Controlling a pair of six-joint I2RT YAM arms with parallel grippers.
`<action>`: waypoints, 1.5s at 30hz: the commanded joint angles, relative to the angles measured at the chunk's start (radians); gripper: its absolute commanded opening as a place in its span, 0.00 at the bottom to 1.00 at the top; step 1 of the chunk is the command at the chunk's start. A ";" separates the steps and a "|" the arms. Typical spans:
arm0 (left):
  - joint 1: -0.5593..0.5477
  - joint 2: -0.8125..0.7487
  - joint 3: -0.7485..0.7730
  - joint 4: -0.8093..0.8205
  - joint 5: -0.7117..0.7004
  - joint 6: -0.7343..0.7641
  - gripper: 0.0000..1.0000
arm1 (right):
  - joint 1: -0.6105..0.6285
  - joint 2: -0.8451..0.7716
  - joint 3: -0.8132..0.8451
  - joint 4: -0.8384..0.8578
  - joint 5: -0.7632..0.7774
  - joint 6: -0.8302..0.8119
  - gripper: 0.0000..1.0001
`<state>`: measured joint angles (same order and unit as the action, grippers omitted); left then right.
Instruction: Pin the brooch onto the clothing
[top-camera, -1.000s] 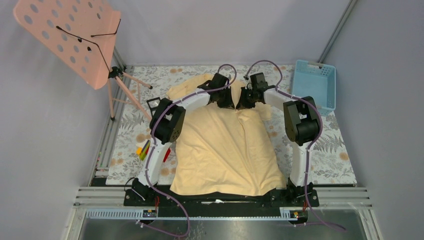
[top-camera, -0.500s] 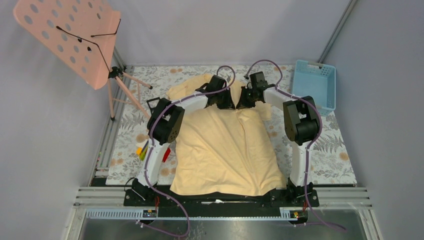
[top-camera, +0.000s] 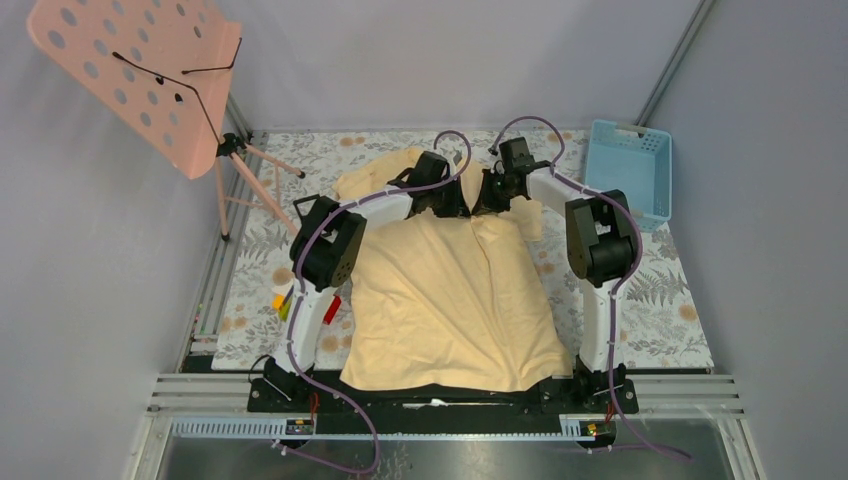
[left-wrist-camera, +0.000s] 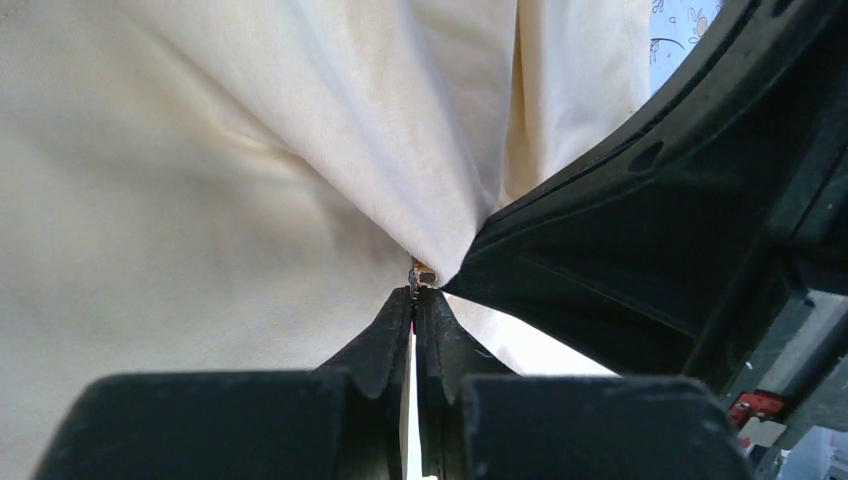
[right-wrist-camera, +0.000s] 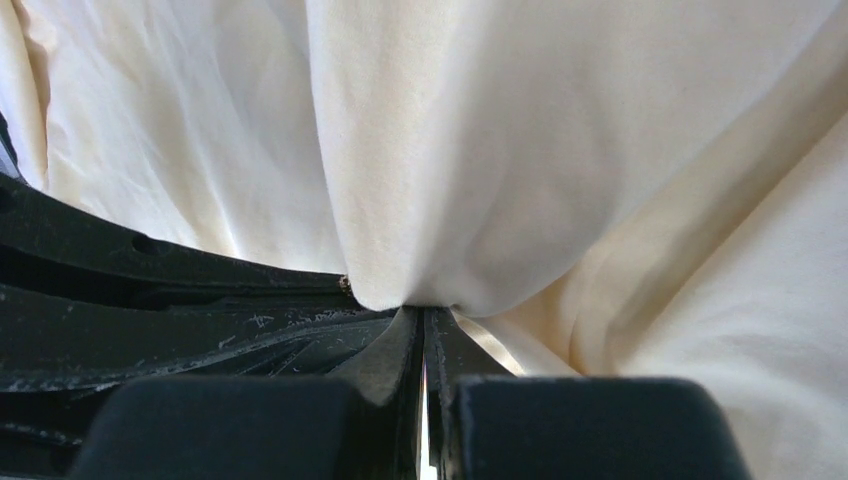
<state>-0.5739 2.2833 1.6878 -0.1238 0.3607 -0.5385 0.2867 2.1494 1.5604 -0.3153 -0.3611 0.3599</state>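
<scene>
The right end effector (right-wrist-camera: 421, 312) is clenched on a raised fold of the clothing (top-camera: 450, 300) near its neck, probably tenting cloth for the pin. The left end effector (left-wrist-camera: 414, 296), clamped tight, pinches a tiny speck, seemingly the brooch (left-wrist-camera: 418, 271), against that fold; its axis is unreadable. The clothing lies lengthwise, neck at the worktop's (top-camera: 660, 300) far end

One cream T-shirt (top-camera: 450, 300), two robot arms (top-camera: 325, 245), one blue basket (top-camera: 625, 175), one pink music stand (top-camera: 140, 75).
</scene>
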 joint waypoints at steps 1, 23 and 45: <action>-0.006 -0.105 -0.016 0.099 0.048 0.050 0.00 | -0.013 0.039 0.070 -0.066 0.005 0.001 0.00; -0.014 -0.127 -0.042 0.162 0.086 0.116 0.00 | -0.015 0.109 0.189 -0.235 -0.053 -0.036 0.00; -0.016 -0.160 -0.104 0.276 0.148 0.106 0.00 | -0.016 0.119 0.222 -0.285 -0.035 -0.043 0.00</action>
<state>-0.5785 2.2120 1.5745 0.0036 0.4152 -0.4221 0.2680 2.2604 1.7535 -0.5831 -0.4088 0.3367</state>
